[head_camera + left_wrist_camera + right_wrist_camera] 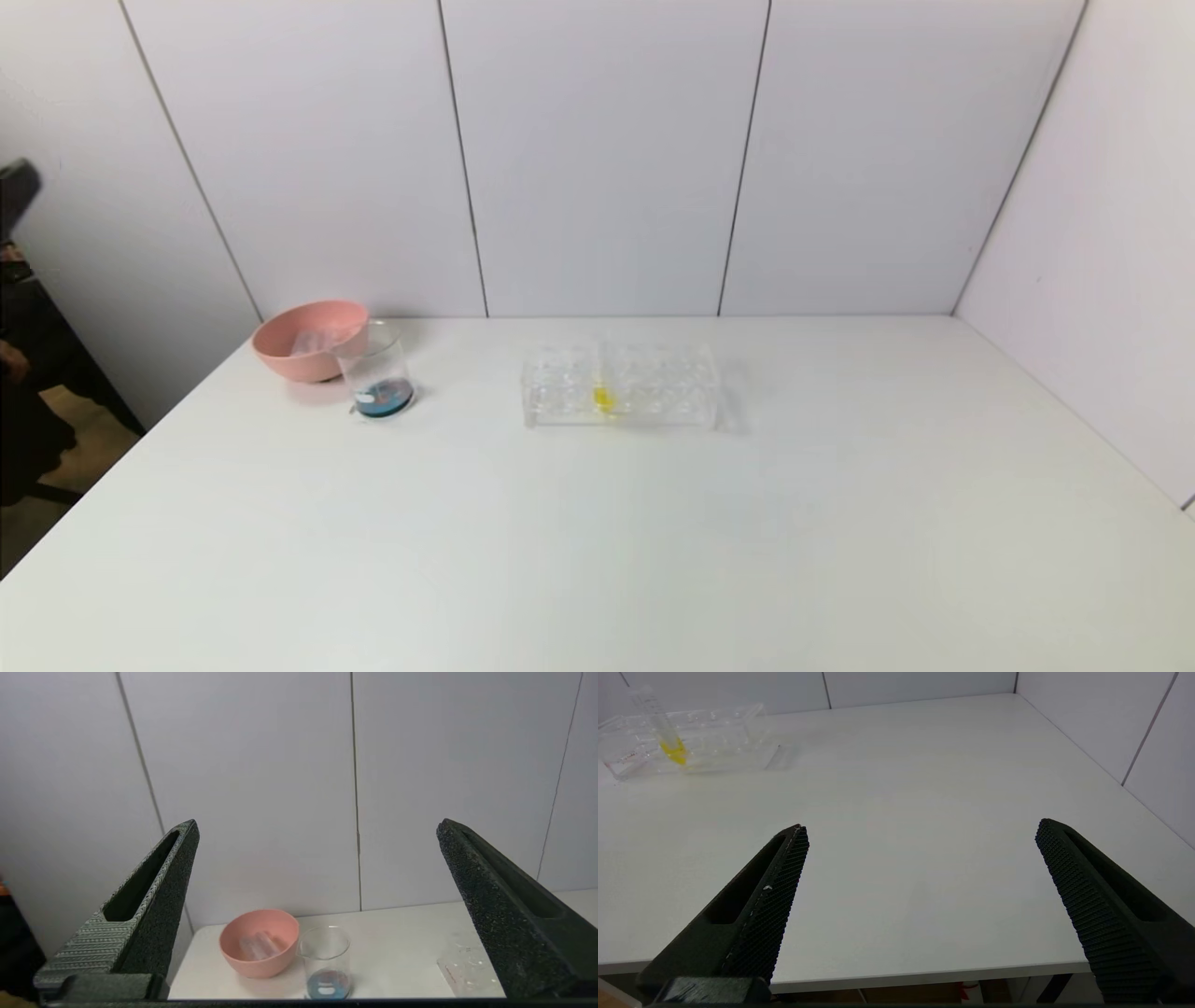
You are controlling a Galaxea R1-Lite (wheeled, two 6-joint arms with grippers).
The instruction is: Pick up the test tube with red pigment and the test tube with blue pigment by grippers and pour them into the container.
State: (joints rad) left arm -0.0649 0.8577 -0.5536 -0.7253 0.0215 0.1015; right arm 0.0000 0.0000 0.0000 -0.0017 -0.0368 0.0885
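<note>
The left gripper is held back from the table, its jaws spread wide and empty. Between them, well beyond the tips, the container is seen standing upright, touching or just beside a pink bowl. A dark blue liquid with a reddish trace lies at the container's bottom, so both pigments appear to have been poured already. Two clear tubes, seemingly emptied, lie in the bowl; whether these are the red and blue test tubes cannot be told, and no tube with red or blue pigment is visible anywhere.

The right gripper is likewise held off the near table edge, jaws spread and holding nothing. Far beyond its one jaw stands a clear rack, where one yellow-liquid tube is kept upright.

Counted: one container, one bowl, one rack, one yellow tube, two tubes in the bowl.
</note>
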